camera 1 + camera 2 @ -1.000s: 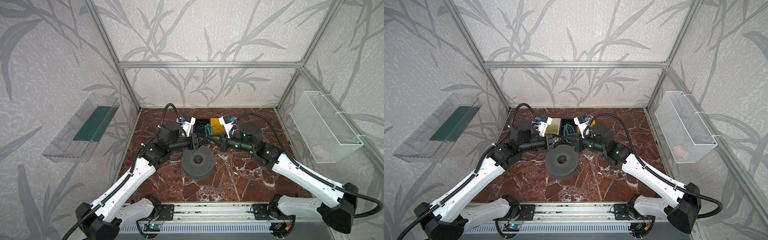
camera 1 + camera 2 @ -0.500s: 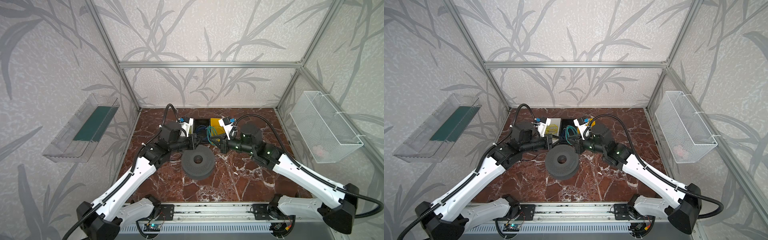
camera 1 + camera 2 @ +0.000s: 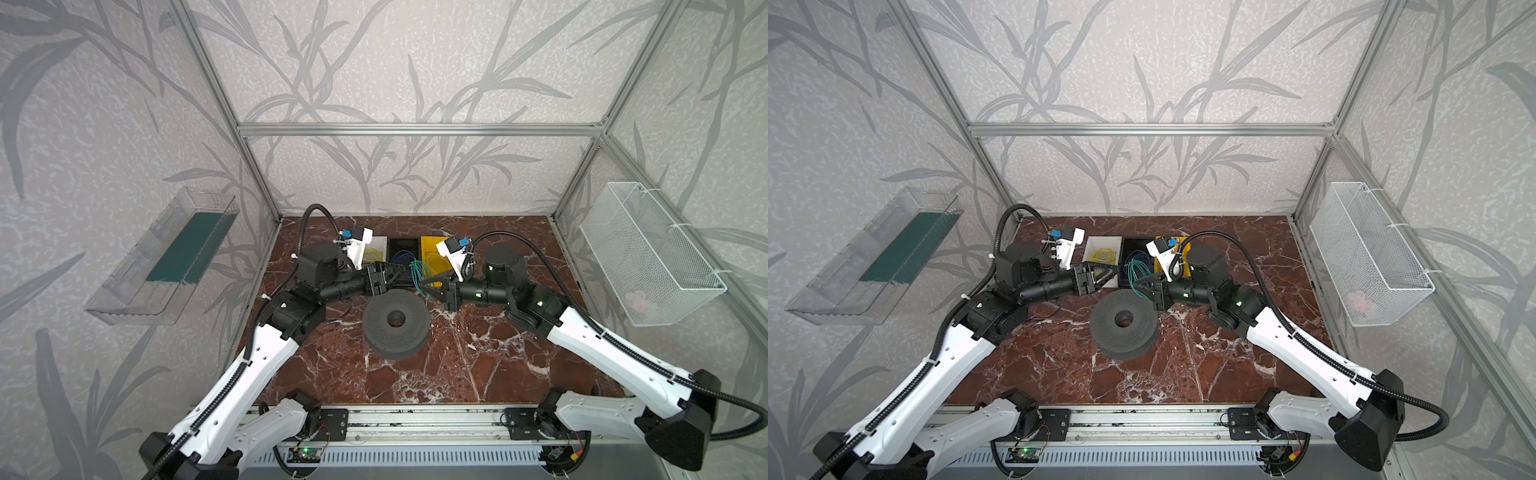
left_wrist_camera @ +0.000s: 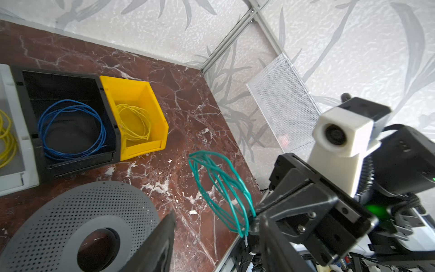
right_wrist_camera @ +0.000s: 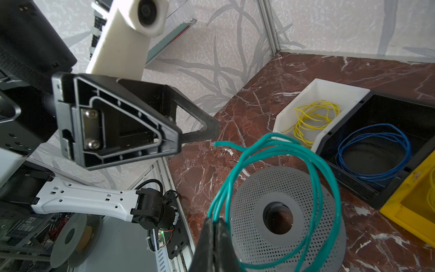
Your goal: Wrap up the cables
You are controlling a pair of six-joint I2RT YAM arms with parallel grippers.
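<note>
The cables are one teal-green wire coiled into loose loops (image 3: 417, 275) (image 3: 1135, 272), hanging in the air behind the grey perforated spool (image 3: 395, 318) (image 3: 1123, 319). My right gripper (image 5: 215, 222) is shut on the bundled strands at one side of the coil (image 5: 282, 146); in both top views it (image 3: 428, 287) (image 3: 1138, 286) reaches in from the right. My left gripper (image 4: 216, 247) is open with nothing between its fingers. It faces the coil (image 4: 219, 188) from the left (image 3: 390, 274) (image 3: 1111, 272), a short gap away.
Three bins stand behind the spool: a white one (image 3: 1100, 245) with yellow wire, a black one (image 3: 401, 247) with a blue wire coil (image 4: 70, 129), a yellow one (image 4: 141, 94) with yellow wire. A wire basket (image 3: 644, 257) hangs on the right wall, a clear tray (image 3: 166, 257) on the left.
My left gripper has opened and drawn back to the left, away from the teal coil. The right gripper keeps its hold on the coil and has barely moved.
</note>
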